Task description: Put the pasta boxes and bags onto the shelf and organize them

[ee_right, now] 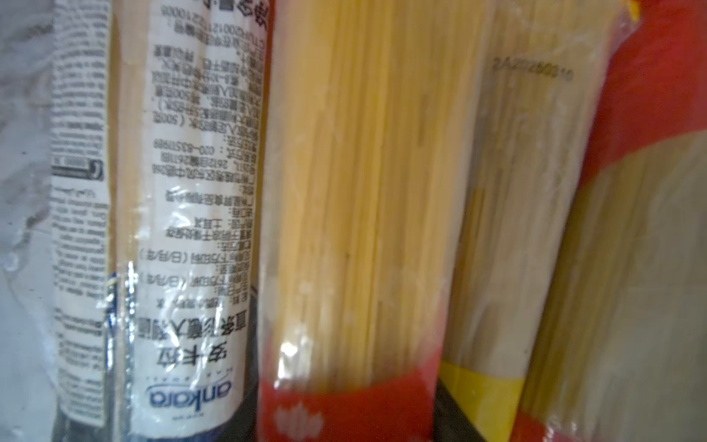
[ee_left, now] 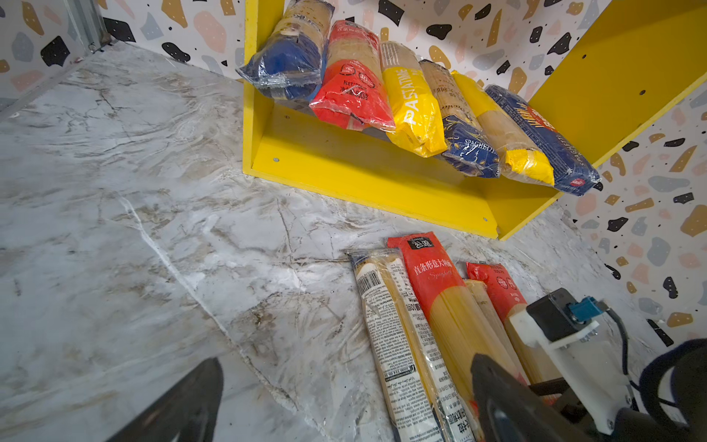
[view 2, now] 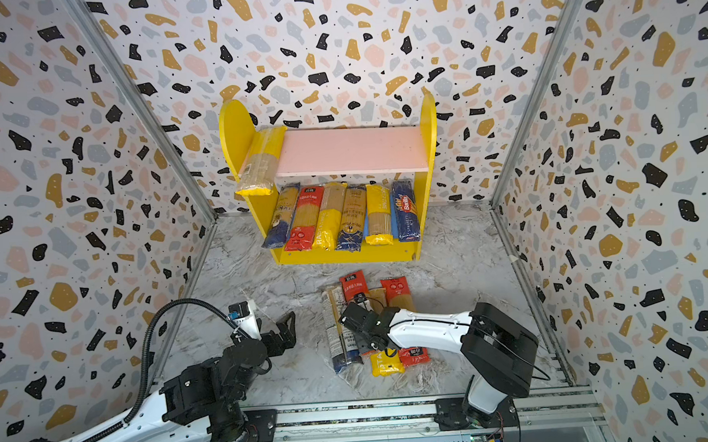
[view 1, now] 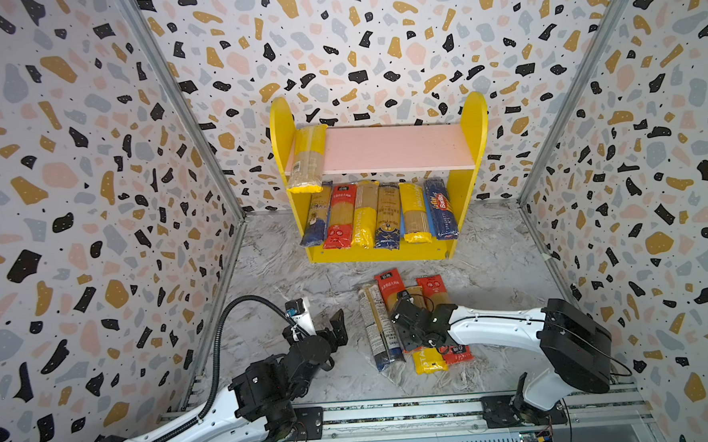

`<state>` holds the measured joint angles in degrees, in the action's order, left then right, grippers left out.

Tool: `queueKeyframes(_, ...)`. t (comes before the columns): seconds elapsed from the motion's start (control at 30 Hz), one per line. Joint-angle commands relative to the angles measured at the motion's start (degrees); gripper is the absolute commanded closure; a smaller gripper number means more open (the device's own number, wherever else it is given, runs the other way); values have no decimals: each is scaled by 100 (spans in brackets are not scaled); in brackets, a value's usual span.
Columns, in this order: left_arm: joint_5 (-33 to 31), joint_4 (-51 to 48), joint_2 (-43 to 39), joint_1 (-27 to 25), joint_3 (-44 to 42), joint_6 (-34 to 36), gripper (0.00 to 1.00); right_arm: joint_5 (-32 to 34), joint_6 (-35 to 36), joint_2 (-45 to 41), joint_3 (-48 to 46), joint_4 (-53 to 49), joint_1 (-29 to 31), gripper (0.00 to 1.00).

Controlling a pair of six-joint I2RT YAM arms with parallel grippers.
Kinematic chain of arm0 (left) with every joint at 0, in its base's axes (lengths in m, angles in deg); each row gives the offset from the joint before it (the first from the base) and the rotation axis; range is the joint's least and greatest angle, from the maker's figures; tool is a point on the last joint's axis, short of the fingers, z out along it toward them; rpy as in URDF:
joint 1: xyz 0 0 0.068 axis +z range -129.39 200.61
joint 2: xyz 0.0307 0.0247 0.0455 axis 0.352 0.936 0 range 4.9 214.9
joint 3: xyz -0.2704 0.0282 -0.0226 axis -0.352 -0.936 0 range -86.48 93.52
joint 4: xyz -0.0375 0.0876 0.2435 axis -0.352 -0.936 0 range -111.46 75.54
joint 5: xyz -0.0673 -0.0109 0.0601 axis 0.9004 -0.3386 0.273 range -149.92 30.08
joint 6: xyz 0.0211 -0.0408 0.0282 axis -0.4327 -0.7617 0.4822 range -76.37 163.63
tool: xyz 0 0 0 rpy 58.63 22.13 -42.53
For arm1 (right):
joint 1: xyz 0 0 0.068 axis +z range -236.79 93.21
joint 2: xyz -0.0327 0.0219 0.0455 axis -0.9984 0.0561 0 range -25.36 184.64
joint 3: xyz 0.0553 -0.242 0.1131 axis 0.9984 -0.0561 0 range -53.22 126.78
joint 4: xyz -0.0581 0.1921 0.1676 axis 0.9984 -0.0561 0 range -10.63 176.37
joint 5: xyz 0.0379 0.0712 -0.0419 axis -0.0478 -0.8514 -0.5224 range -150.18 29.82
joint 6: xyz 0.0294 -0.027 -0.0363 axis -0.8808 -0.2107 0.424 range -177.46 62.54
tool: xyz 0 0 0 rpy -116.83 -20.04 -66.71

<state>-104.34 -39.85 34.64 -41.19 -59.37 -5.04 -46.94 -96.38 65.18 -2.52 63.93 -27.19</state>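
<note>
Surface: grey marbled tabletop [view 1: 287,250], enclosed by terrazzo-patterned walls.
Shelf: the shelf [view 1: 475,141] is placed at 12 o'clock. A yellow-ended pack [view 1: 307,158] is laid on the pink upper board [view 1: 394,149] at its 9 o'clock end, and a row of six packs [view 1: 379,216] is ranged along the lower tier.
Pile: four packs [view 1: 430,361] are left lying side by side, touching, at 5 o'clock on the table.
Right pincer: the right pincer [view 1: 405,321] is positioned low on the pile. Dark jaw tips are seen flanking the red-ended pack [ee_right: 363,191], but whether it is clamped cannot be told.
Left pincer: the left pincer [view 1: 339,326] is released and held wide at 7 o'clock, apart from the pile.
Step judged: pickup of the red-ended pack.
Method: the pack is best gripped near mid-length so it stays level. Neighbouring film should be kept out of the pinch. A straight lift is advised before carrying toward 12 o'clock, and the pack is then best laid parallel, just beside the yellow-ended pack.
</note>
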Motion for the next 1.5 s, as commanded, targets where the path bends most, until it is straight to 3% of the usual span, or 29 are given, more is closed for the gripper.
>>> queueKeyframes(0.0,-180,28,56,-20,218,84,0,-27,166,-6,-356,-60,-304,63)
queueKeyframes(0.23,-224,-104,181,-17,417,87,0,-1858,385,-1184,-1263,1419,-944,99)
queueKeyframes(0.27,-249,-111,186,-23,438,87,0,-2019,392,-1316,-1313,1490,-1019,100)
queueKeyframes(0.3,-264,-114,203,-17,459,90,0,-2056,422,-1384,-1301,1482,-1053,99)
queueKeyframes(0.4,-269,-70,297,-17,470,91,0,-1415,586,-1249,-979,849,-990,82)
queueKeyframes(0.67,-231,-33,548,-17,565,79,0,41,810,18,265,-290,-281,38)
queueKeyframes(0.77,-276,-99,473,-18,593,109,0,493,813,604,782,-750,-59,35)
queueKeyframes(0.97,-389,-374,190,-23,594,107,0,594,783,1375,1410,-1074,138,28)
queueKeyframes(1.2,-487,-688,-316,-20,545,109,0,63,724,1898,1546,-977,237,26)
queueKeyframes(1.23,-483,-711,-364,-21,541,111,0,9,694,1979,1524,-954,229,15)
queueKeyframes(1.47,-393,-669,-539,-22,514,106,0,-247,533,2257,1351,-767,123,14)
